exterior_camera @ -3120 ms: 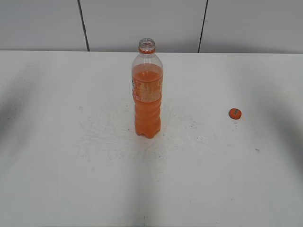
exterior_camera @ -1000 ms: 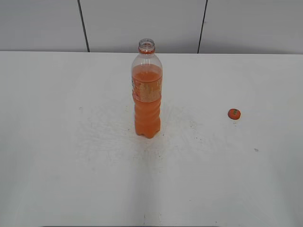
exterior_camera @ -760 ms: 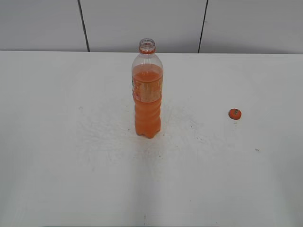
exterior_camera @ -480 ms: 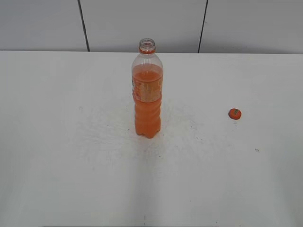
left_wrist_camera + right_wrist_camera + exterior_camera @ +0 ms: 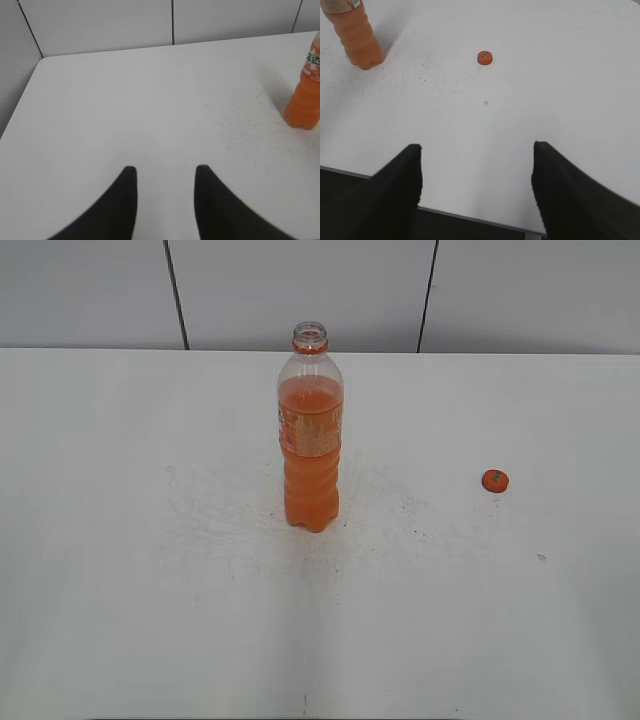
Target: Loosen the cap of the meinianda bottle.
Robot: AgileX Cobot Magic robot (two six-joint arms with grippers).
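Clear glossy plastic meinianda bottle (image 5: pixel 311 430), orange plastic cap (image 5: pixel 494 480), on a matt, scuffed white table (image 5: pixel 150 590).

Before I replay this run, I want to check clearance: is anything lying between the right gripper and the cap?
Nothing visible does. Bare table lies between the open right gripper and the cap. The meinianda bottle stands off to the side, its neck already uncapped.

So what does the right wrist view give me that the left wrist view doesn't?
Only the right wrist view shows the cap, lying on the table apart from the bottle, plus the table's near edge and the right gripper, open and empty. Only the left wrist view shows the table's far left corner, the wall panels, part of the bottle's label and the left gripper, open and empty. Both show the lower body of the meinianda bottle, standing upright; neither shows its neck.
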